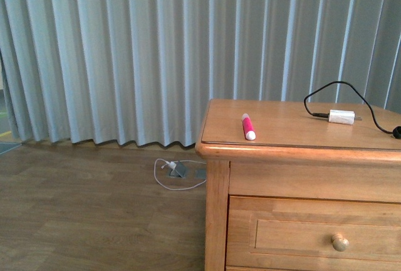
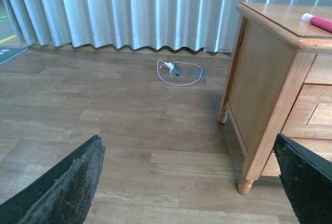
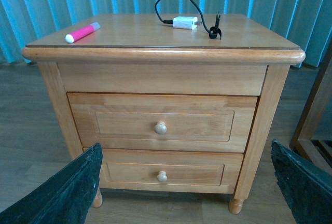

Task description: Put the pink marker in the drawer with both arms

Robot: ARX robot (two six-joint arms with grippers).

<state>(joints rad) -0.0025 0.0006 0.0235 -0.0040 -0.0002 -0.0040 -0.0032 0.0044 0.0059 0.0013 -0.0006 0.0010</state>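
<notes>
Pink marker [image 1: 248, 127] lies on the tabletop [image 1: 294, 134] near its left front corner, well apart from the white adapter [image 1: 341, 117]. The drawer [image 3: 129, 123] is closed. Left fingers [image 2: 62, 187] and right fingers [image 3: 62, 187] are spread wide, holding nothing.

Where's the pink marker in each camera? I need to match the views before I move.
Front view: pink marker lies on the cabinet top, near its front left corner.
Left wrist view: only one end shows, on that same corner, cut by the picture's edge.
Right wrist view: marker on the top, at the side away from the white adapter.
Shared landmark: the cabinet's rounded corner by the marker.
</notes>
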